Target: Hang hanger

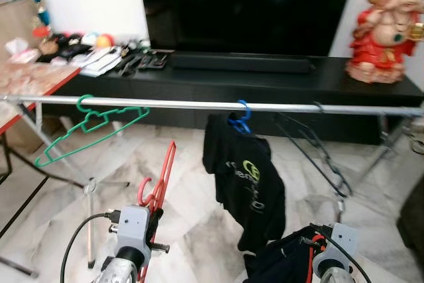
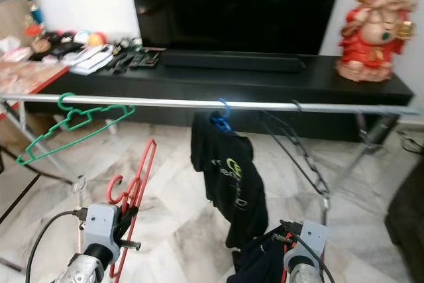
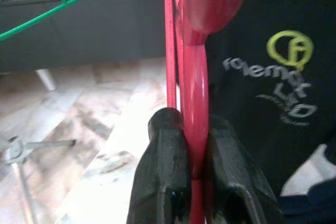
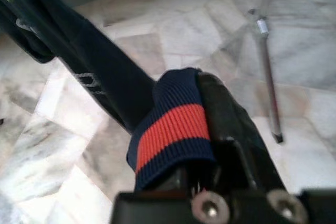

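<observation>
A silver rail [image 1: 179, 104] runs across in front of me. On it hang a green hanger [image 1: 86, 127] at the left, a blue hanger [image 1: 242, 118] carrying a black T-shirt [image 1: 245, 183] in the middle, and a black hanger [image 1: 311, 147] at the right. My left gripper [image 3: 193, 129] is shut on a red hanger [image 1: 162, 177], held upright below the rail between the green and blue ones. Low at the right, my right gripper [image 4: 202, 103] is shut on a navy garment [image 4: 173, 129] with a red stripe.
Behind the rail stand a long black TV cabinet [image 1: 265, 81] with a dark TV [image 1: 245, 4] and a red figurine [image 1: 384, 28]. A table [image 1: 33, 77] is at the left. The rack's legs [image 1: 89, 217] stand on the marble floor.
</observation>
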{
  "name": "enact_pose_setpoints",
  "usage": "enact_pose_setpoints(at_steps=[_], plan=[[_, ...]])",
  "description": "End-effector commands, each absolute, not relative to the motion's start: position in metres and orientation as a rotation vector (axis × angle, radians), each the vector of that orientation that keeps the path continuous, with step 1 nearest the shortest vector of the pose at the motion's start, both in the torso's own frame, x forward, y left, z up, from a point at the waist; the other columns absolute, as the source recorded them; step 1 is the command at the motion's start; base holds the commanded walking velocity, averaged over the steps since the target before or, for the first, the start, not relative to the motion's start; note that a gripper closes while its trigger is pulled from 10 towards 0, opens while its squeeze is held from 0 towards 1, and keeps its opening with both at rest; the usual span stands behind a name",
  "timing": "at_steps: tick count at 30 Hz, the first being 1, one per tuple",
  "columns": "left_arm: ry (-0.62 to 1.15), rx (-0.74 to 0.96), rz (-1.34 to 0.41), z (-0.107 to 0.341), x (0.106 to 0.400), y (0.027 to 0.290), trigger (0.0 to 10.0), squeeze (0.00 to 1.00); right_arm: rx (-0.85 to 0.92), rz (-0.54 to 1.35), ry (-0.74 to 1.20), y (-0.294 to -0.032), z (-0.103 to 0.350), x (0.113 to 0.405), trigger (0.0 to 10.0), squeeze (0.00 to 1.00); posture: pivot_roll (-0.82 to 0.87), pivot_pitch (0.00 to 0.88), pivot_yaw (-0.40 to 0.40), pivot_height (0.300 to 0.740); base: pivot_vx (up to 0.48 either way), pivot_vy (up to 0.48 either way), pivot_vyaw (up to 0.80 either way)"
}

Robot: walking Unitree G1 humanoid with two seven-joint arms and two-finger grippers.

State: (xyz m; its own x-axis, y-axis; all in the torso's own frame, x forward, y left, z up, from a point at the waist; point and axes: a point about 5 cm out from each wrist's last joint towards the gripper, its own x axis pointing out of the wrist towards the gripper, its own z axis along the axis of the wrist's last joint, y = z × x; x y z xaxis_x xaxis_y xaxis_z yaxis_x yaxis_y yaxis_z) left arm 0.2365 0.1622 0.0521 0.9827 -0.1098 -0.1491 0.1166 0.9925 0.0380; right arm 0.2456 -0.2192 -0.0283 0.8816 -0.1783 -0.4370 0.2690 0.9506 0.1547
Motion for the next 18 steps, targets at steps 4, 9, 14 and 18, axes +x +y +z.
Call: enact_pose_setpoints(at_steps=[4,9,14,18], plan=[[0.14,0.052,-0.093,0.055,0.2368,0.1678,10.0,0.0,0.212,-0.233,0.411,-0.2185,-0.0241,0.2505,10.0,0.0,0.01,0.0,0.001,0.74,0.0,0.0,0.0],[0.152,0.044,-0.075,0.0541,0.2367,0.1696,10.0,0.0,0.213,-0.234,0.412,-0.2182,-0.0242,0.2505,10.0,0.0,0.01,0.0,0.0,0.74,0.0,0.103,0.0],[0.154,0.036,-0.07,0.0542,0.2361,0.1693,10.0,0.0,0.215,-0.23,0.413,-0.2167,-0.0245,0.2506,10.0,0.0,0.01,0.0,-0.003,0.74,0.0,0.405,0.0],[0.153,0.034,-0.065,0.0553,0.2361,0.1696,10.0,0.0,0.217,-0.231,0.413,-0.2161,-0.0245,0.2508,10.0,0.0,0.01,0.001,-0.002,0.74,0.0,0.48,0.0]])
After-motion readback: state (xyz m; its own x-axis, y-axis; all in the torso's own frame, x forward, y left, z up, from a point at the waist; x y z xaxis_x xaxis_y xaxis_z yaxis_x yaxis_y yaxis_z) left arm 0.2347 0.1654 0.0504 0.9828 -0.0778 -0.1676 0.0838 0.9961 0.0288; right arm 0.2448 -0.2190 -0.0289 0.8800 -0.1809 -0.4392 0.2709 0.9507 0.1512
